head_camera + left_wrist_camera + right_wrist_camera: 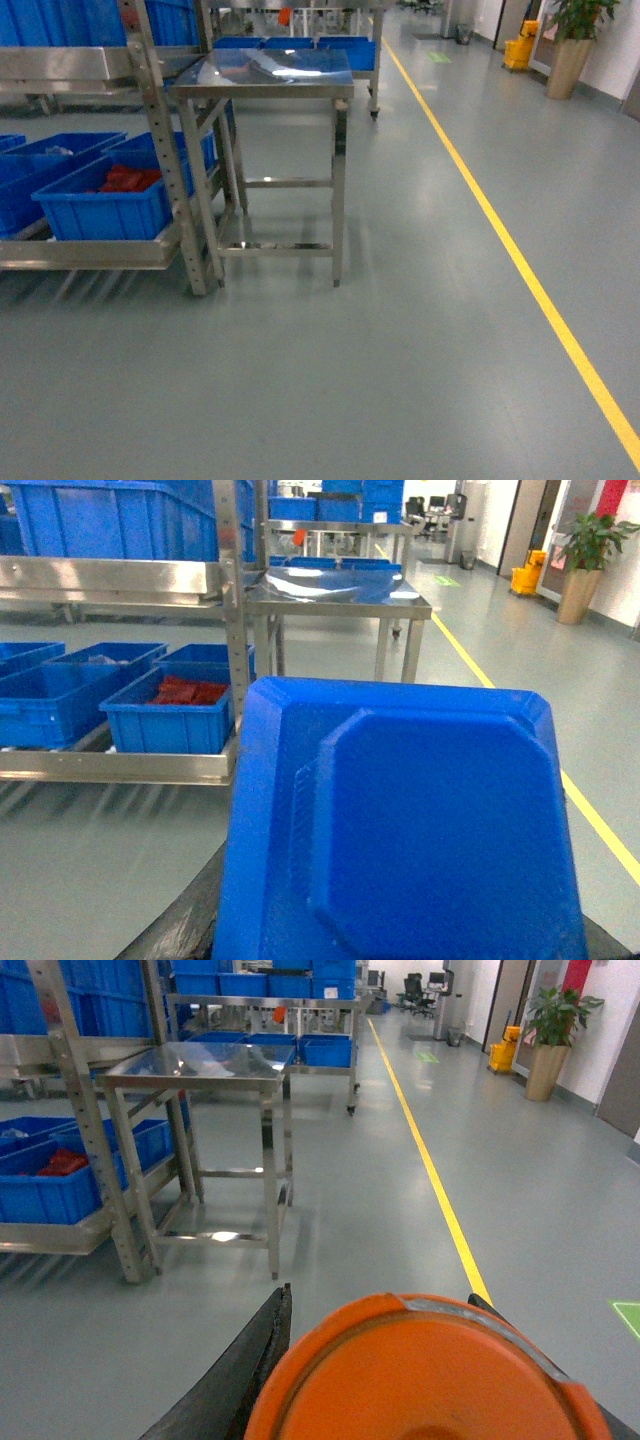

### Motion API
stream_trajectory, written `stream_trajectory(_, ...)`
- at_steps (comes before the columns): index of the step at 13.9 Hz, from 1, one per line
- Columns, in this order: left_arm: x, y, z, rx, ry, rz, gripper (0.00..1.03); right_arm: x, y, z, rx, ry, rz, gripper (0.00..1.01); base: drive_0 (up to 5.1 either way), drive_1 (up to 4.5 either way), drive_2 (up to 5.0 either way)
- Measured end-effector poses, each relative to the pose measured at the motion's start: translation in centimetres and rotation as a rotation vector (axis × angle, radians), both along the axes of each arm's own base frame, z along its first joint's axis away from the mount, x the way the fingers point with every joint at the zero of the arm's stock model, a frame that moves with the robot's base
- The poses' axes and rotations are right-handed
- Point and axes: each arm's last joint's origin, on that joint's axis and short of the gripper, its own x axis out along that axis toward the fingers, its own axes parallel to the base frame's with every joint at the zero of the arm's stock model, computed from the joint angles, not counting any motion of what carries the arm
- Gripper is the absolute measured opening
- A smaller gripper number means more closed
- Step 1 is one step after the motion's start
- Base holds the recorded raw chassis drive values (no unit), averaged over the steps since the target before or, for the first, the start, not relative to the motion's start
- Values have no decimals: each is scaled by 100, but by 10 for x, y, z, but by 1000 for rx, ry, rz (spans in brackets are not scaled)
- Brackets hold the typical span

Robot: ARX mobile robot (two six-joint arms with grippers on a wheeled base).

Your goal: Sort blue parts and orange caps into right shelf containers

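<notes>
Left gripper [400, 940]: dark fingers [185, 920] at both lower corners of the left wrist view, closed around one blue part [400, 830]; not seen from the head camera.
Blue part: one, flat with cut corners and a raised octagonal centre, filling the view from 4 to 8 o'clock.
Right gripper [400, 1400]: dark fingers [245, 1370] either side of one orange cap [420, 1380], clamped on it; not seen from the head camera.
Orange cap: one, round, rimmed, at 6 o'clock in the right wrist view.
Left shelf containers [105, 195]: three blue crates countable on the lower shelf level at 9 o'clock in the head view; more on the upper level at 11 o'clock, number cannot be told.
Crate contents: red-orange pieces [130, 180] in the crate nearest the rack post; count cannot be told.
Shelf rack [165, 130]: one, steel, perforated posts, at 9 to 10 o'clock.
Tabletop [265, 70]: one steel table, just beside the rack, at 11 to 12 o'clock.
Floor line [520, 260]: one yellow stripe, running 12 to 4 o'clock.
Potted plant [572, 40]: one, at 1 o'clock.
Yellow mop bucket [520, 48]: one, near the plant.
</notes>
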Motion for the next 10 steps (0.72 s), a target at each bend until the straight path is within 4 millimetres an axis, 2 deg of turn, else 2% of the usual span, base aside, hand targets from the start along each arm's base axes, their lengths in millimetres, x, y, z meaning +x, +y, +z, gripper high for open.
stream_trajectory(10,0,0,0,0,3,1,44,0,0,0,0,2,0,45,2,433,-429)
